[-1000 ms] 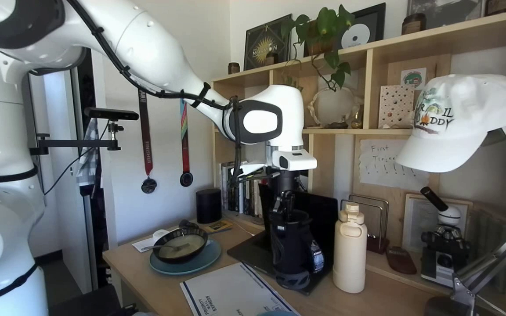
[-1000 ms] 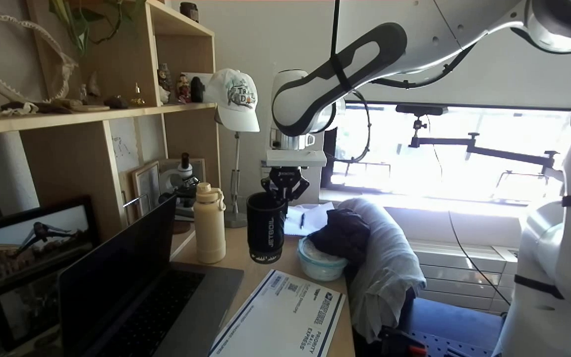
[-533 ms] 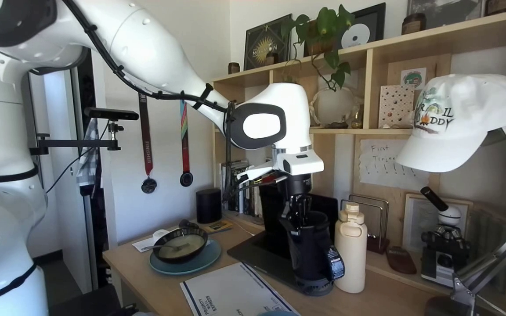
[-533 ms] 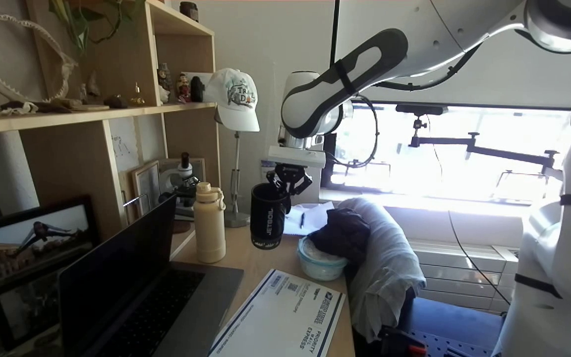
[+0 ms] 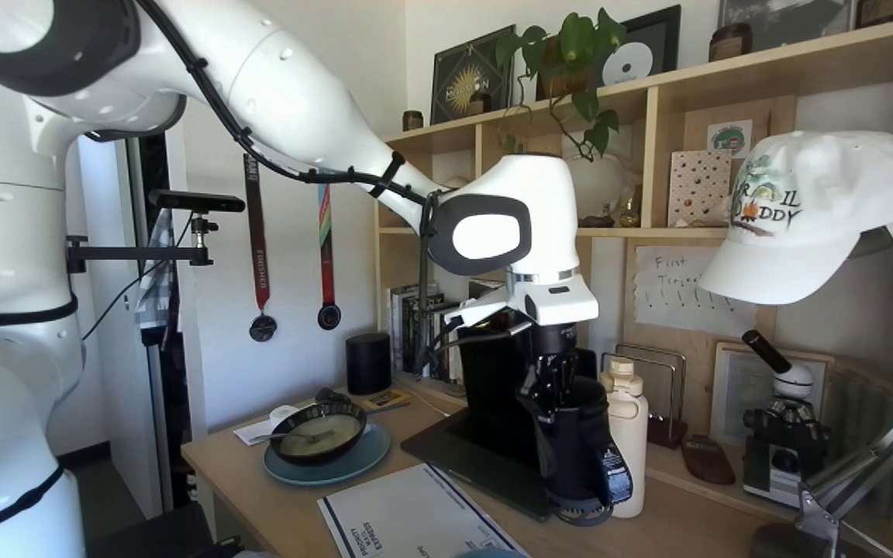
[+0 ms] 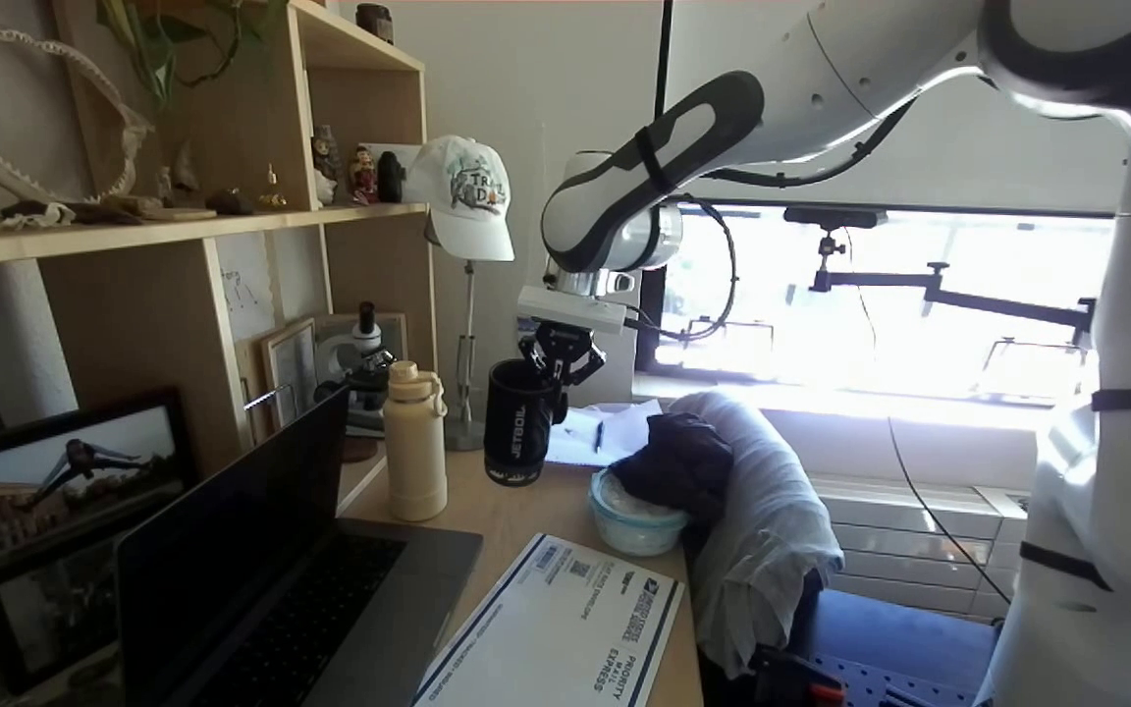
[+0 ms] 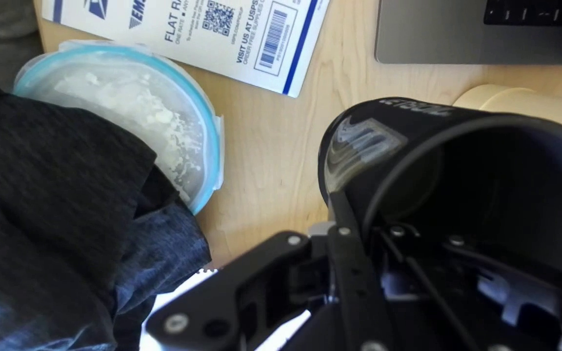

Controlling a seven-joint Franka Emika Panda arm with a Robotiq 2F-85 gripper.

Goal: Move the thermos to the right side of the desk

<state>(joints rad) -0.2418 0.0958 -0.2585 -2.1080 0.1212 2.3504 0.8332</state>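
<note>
The tool (image 6: 557, 381) is gripping the Jetboil thermos (image 6: 516, 427) near the cream water bottle (image 6: 416, 447). Transport is seemingly underway; the next move is probably demanding lowering clear of that bottle.

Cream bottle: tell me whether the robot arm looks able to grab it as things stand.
Probably not: the jaws hold the black thermos by its wall, so likely must release that first. The cream bottle itself stands upright on the desk.
</note>
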